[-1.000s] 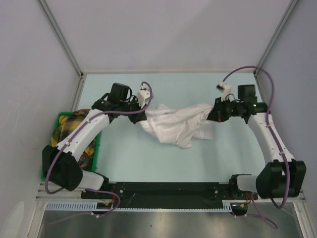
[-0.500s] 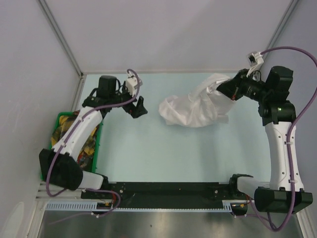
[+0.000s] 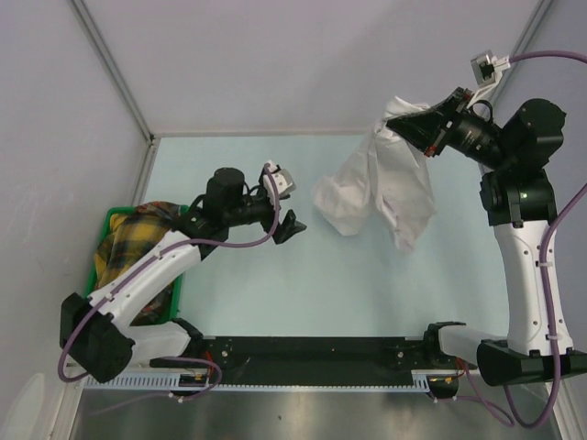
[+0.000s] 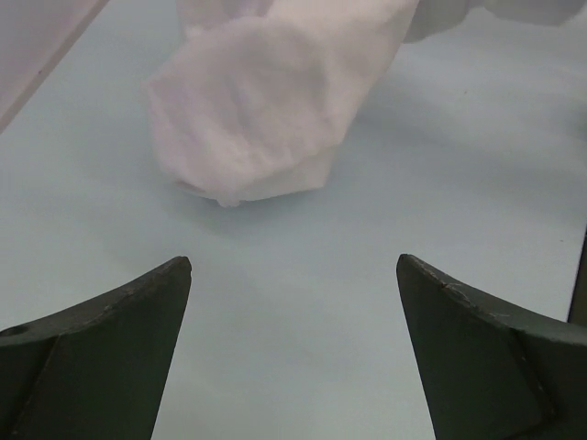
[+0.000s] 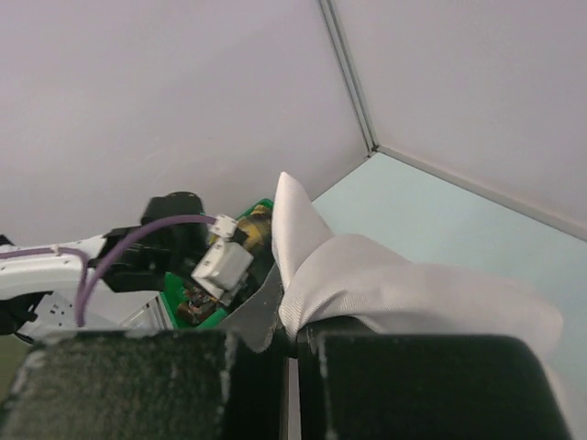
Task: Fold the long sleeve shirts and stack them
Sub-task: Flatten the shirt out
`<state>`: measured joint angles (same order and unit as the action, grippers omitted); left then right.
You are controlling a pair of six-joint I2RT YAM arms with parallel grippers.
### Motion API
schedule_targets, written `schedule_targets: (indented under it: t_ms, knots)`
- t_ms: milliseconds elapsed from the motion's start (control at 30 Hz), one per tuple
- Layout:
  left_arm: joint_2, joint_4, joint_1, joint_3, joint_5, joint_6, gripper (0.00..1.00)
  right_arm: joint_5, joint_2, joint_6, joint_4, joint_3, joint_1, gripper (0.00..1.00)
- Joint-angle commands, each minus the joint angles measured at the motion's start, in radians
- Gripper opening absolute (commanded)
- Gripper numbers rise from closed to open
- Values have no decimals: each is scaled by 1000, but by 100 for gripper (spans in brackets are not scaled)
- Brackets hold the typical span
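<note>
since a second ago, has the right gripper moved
Yes, the right gripper went almost straight up, carrying the shirt.

Light is even and diffuse, looks overhead, no hard glare. Top view is sharp, with only a faint soft shadow below the shirt [image 3: 381, 179] on the pale worktop [image 3: 275, 293]. Left wrist view: left claw [image 4: 293, 261] is dark and soft-edged up close, cloth slightly blurred. Right wrist view: right claw [image 5: 289, 341] is grainy and out of focus, background soft.
</note>
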<state>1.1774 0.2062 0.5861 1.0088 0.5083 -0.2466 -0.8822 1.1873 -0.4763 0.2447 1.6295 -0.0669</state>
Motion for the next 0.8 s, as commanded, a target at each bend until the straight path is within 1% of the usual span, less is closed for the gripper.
schedule_targets:
  t_ms: [0,33,100,233,300,333,367,433,467,500,567,600,633,667,700,733,767]
  knots:
    - [102,-111,14,33,15,-118,99,-38,-22,-22,-68,52,-13,0]
    - [154,-113,21,66,25,-140,99,-43,-25,-21,-68,50,-13,0]
    - [203,-145,29,92,22,-177,100,-60,-32,-10,-53,47,-14,0]
    - [341,-162,56,195,9,-214,100,-66,-46,42,-9,29,-17,0]
    - [375,-157,64,223,1,-224,88,-69,-45,82,31,29,-16,0]
    - [386,-154,67,235,-5,-224,79,-67,-45,97,42,29,-14,0]
    - [396,-149,67,250,-8,-224,56,-64,-46,110,54,32,-11,0]
    - [389,-125,64,261,-2,-240,33,-60,-37,143,88,38,7,0]
    - [372,-49,64,269,10,-255,7,-57,-34,154,102,49,19,0]
    - [355,-10,64,272,18,-282,0,-57,-29,169,110,53,51,0]
    - [286,42,49,225,27,-286,0,-66,-11,169,110,64,88,0]
    - [195,48,17,197,35,-272,0,-73,-3,166,97,79,104,0]
    - [151,58,-3,153,27,-261,0,-74,12,163,87,87,111,0]
    - [107,88,-23,136,27,-243,0,-70,20,159,74,90,111,0]
    - [15,111,-69,125,32,-237,0,-75,24,147,17,89,108,0]
    - [-23,140,-87,111,41,-234,0,-75,37,107,-16,89,89,0]
    - [-69,218,-97,106,48,-258,0,-70,60,91,-50,93,73,0]
